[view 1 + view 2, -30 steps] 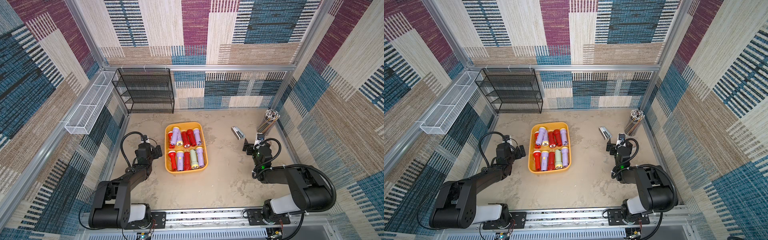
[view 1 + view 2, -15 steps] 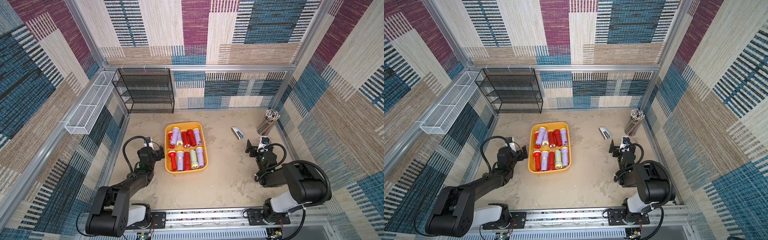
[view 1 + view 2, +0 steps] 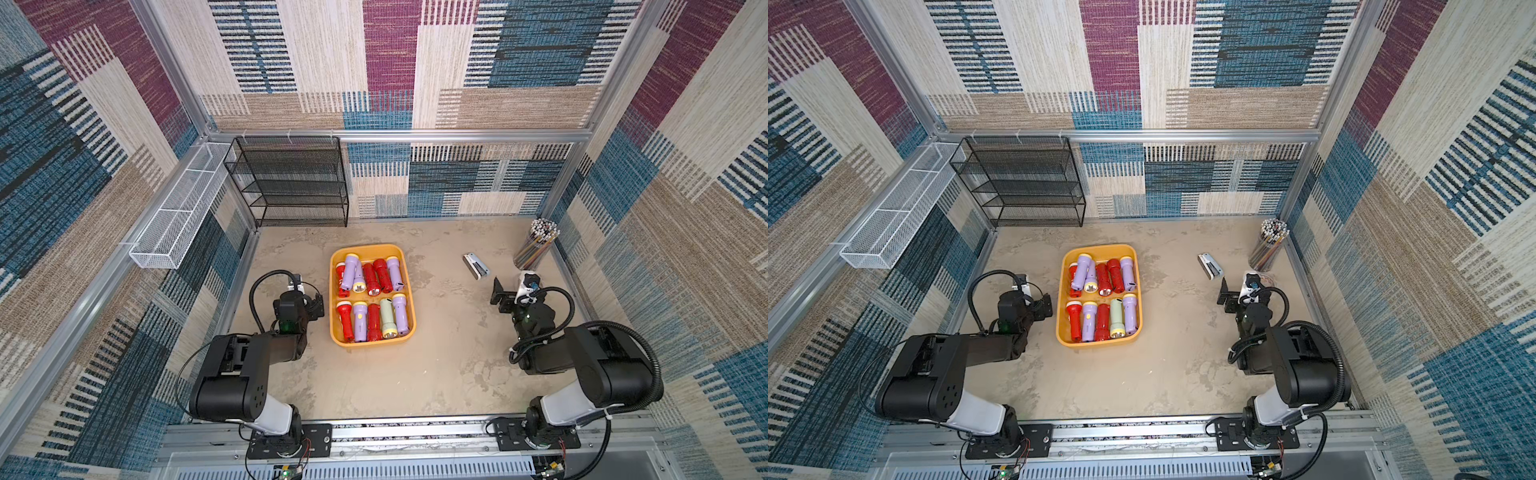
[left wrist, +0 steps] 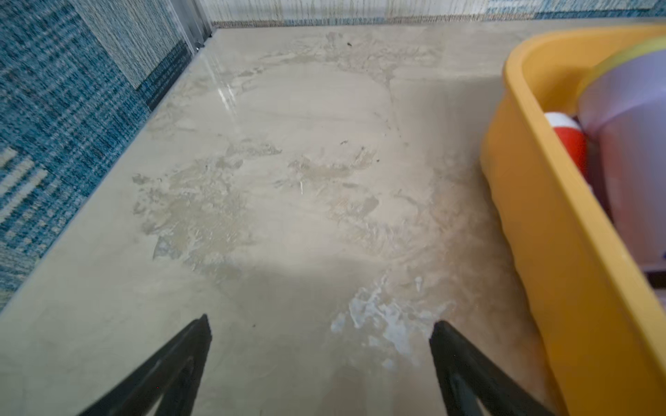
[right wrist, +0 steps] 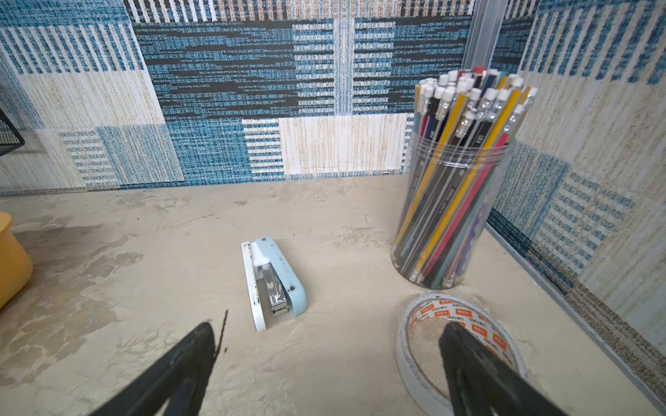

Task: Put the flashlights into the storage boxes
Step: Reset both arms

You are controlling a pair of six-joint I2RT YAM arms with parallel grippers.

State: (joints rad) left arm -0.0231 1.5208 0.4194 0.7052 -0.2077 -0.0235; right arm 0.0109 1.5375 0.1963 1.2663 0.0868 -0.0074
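The yellow-orange storage box (image 3: 371, 248) (image 3: 1099, 248) lies mid-table. Several flashlights lie in it in two rows, among them a red one (image 3: 344, 321), a lilac one (image 3: 400, 319) and a pale green one (image 3: 388, 318). No flashlight shows outside it. My left gripper (image 3: 316, 302) (image 4: 322, 321) is open and empty, low over bare table just left of the box wall (image 4: 540, 216); a lilac flashlight (image 4: 630, 144) and a red flashlight (image 4: 565, 140) show over the rim. My right gripper (image 3: 511, 291) (image 5: 328, 326) is open and empty, far right of the box.
A pale blue stapler (image 5: 274, 281) (image 3: 476, 265) lies ahead of the right gripper. A tape roll (image 5: 403, 356) sits under its one finger, with a clear jar of pencils (image 5: 454, 201) behind. A black mesh rack (image 3: 291, 183) and a white wire basket (image 3: 178, 220) stand at the back left.
Both arms have shifted at the elbows. The two grippers stayed wide open and shifted only slightly. The flashlights in the box have not moved.
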